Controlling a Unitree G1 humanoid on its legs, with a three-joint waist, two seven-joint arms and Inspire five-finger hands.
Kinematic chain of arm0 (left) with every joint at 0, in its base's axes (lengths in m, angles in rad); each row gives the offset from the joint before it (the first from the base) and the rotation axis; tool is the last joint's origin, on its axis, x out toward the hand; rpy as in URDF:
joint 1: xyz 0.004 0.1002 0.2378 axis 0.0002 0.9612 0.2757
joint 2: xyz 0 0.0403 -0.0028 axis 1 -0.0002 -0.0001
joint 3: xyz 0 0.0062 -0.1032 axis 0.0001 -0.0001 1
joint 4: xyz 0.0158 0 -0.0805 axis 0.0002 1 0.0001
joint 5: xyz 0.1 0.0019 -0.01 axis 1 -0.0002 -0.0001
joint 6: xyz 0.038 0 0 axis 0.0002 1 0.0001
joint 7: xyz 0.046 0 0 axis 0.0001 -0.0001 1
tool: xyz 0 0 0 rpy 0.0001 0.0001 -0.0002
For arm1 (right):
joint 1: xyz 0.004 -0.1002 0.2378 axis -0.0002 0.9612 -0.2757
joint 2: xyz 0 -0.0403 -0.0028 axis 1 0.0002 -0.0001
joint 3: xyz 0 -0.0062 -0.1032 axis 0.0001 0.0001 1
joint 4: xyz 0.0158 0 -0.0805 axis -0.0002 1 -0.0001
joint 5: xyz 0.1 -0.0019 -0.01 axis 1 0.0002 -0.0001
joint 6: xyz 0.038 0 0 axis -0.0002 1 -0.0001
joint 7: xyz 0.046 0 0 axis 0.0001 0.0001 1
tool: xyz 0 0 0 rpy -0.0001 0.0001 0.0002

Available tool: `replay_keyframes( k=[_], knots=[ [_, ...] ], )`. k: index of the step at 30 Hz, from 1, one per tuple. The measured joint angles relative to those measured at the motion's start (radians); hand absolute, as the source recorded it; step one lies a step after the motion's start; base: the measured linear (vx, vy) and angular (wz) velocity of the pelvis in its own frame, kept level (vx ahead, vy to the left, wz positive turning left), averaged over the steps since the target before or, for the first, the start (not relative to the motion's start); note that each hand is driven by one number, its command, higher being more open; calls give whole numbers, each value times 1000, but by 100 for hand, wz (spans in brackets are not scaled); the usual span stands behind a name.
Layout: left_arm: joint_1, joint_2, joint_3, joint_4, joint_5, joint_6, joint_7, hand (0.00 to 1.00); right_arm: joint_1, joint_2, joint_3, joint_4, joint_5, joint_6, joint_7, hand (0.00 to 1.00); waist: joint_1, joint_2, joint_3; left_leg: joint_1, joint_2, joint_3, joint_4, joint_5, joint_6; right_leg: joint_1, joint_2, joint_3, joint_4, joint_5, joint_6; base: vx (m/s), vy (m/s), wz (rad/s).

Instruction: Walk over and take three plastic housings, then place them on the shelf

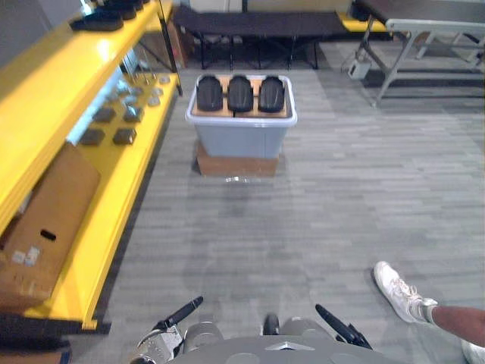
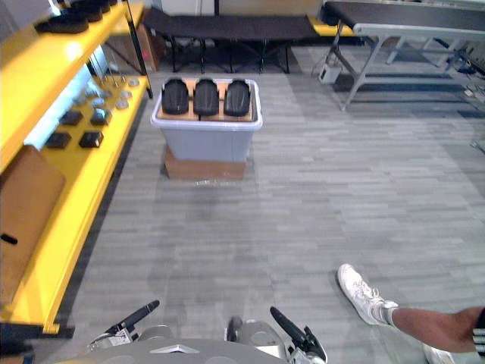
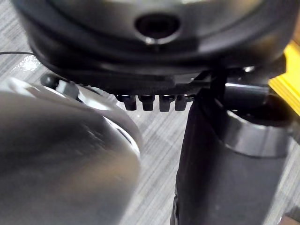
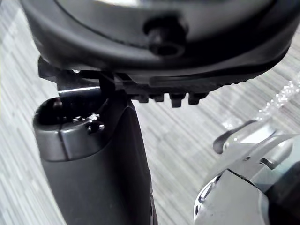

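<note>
Three black plastic housings lie side by side on a brown board over a grey bin, which stands on a flat cardboard box some way ahead on the grey floor. The yellow shelf runs along the left. My left hand and right hand hang low at the near edge, far from the bin. Each holds nothing, with the fingers relaxed and the thumb standing out.
More black housings sit on the shelf's top level. Small dark and metal parts and a cardboard box occupy its lower level. A person's white shoe is at the near right. A black cot and grey table stand behind.
</note>
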Motion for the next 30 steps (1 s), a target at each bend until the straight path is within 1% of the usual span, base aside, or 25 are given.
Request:
replay_keyframes(
  k=[1,3,4,5,6,8,9,10,11,12,13,14,15,16,17,18,19,20,21,22,23,25,27,29,30],
  knots=[
    [6,-7,4,1,0,-1,-10,100,-4,0,-1,0,0,-3,0,100,1,-2,1,-20,-22,9,-33,-4,1,23,-4,8,-19,-2,-3,518,-156,-30],
    [8,-13,21,-16,-10,-11,-59,100,-46,3,-17,-5,-3,-13,8,100,8,-2,6,-146,-100,33,-206,0,14,63,-13,42,-73,-3,-4,376,-51,-45],
    [6,-13,26,-21,-10,-14,-75,100,-62,8,-23,-7,-20,-16,11,100,10,-5,12,-191,-131,33,-314,29,16,73,-19,54,-86,-5,-5,256,4,-39],
    [4,-17,32,-24,-10,-23,-89,100,-66,16,-23,-17,-36,-22,14,100,17,-9,25,-217,-160,27,-440,89,16,93,-26,65,-97,-18,3,301,35,-37],
    [7,-23,33,-25,-10,-37,-98,100,-55,15,-22,-33,-35,-27,16,100,30,3,39,-239,-173,3,-590,172,5,131,-21,78,-107,-41,16,276,88,-27],
    [26,-38,42,-31,-13,-54,-118,100,-44,-3,0,-43,-34,-29,15,100,31,26,49,-264,-157,-18,-693,229,13,181,0,84,-88,-111,39,323,154,-8],
    [29,-41,42,-43,-12,-65,-127,100,-29,-15,31,-43,-33,-29,18,100,35,28,48,-262,-144,-18,-728,250,26,208,11,92,-53,-170,44,463,229,-10],
    [30,-33,44,-51,-13,-68,-132,100,-26,-16,54,-44,-31,-29,19,100,45,12,48,-261,-138,-9,-711,341,58,222,5,111,-11,-230,42,412,198,-22],
    [30,-18,44,-54,-13,-68,-134,100,-29,-12,60,-45,-30,-29,19,100,56,-11,46,-264,-146,5,-690,378,68,221,-13,123,8,-257,39,470,215,-41],
    [41,2,42,-56,-13,-68,-147,100,-38,0,71,-45,-30,-25,24,100,67,-54,34,-268,-190,24,-656,398,90,219,-58,141,43,-298,25,388,151,-47],
    [43,20,37,-57,-8,-70,-156,100,-46,3,88,-38,-29,-23,35,100,67,-97,20,-257,-222,28,-666,411,103,167,-95,159,166,-306,30,626,198,-35],
    [40,25,33,-55,-2,-70,-155,100,-59,3,98,-37,-30,-23,38,100,57,-99,23,-244,-231,25,-674,416,109,123,-110,155,266,-287,83,580,164,-8],
    [38,42,9,-37,13,-69,-152,100,-73,16,100,-37,-32,-22,41,100,44,-105,31,-197,-250,24,-695,417,122,52,-139,155,464,-219,198,682,220,4],
    [29,54,-16,-26,20,-71,-144,100,-79,30,98,-31,-35,-22,45,100,48,-106,49,-137,-269,24,-706,405,168,-11,-170,157,624,-204,199,541,208,3],
    [24,61,-34,-21,21,-71,-140,100,-80,35,98,-24,-36,-20,45,100,51,-112,51,-111,-280,24,-708,394,176,-29,-189,149,648,-226,192,501,172,-1],
    [19,69,-67,-21,21,-71,-134,100,-84,38,97,-22,-35,-11,44,100,52,-111,53,-62,-293,23,-714,362,177,-65,-210,125,630,-263,182,382,107,4],
    [17,68,-78,-21,20,-74,-132,100,-92,36,98,-23,-36,-12,42,100,51,-101,57,-44,-293,22,-714,347,177,-86,-213,112,603,-274,171,429,109,9],
    [0,62,-93,-19,20,-74,-131,100,-99,35,97,-34,-34,-13,33,100,48,-80,59,-17,-290,7,-719,324,178,-135,-208,88,512,-281,160,449,75,29],
    [-23,48,-97,-15,19,-77,-131,100,-98,31,95,-54,-33,-16,29,100,38,-63,52,-5,-284,-17,-726,306,180,-184,-198,89,399,-274,165,357,57,42],
    [-31,35,-97,-14,17,-82,-131,100,-98,25,95,-61,-34,-17,27,100,33,-54,51,1,-277,-24,-726,292,185,-205,-193,94,344,-260,181,439,16,58],
    [-39,-2,-90,-14,12,-100,-130,100,-98,20,88,-75,-34,-22,17,100,28,-26,52,17,-252,-45,-713,258,176,-245,-176,117,220,-197,192,368,-28,48],
    [-46,-22,-67,-14,-7,-101,-123,100,-92,24,84,-82,-37,-23,11,100,24,-11,43,21,-230,-64,-676,215,156,-266,-163,133,134,-116,193,424,-91,41],
    [-41,-19,-42,-14,-12,-102,-106,100,-82,39,73,-82,-39,-23,7,100,30,-38,25,35,-219,-95,-617,152,129,-258,-164,131,61,-22,189,427,-201,40],
    [-36,-1,-24,-16,-15,-101,-95,100,-56,79,41,-81,-37,-21,-5,100,32,-83,-3,37,-229,-137,-552,82,99,-209,-171,118,3,120,172,528,-367,63],
    [-29,-27,2,-17,-18,-104,-76,100,-63,73,17,-80,-36,-15,-6,100,34,-56,-11,36,-190,-151,-511,51,75,-189,-142,77,17,104,158,438,-353,59]
  ],
)
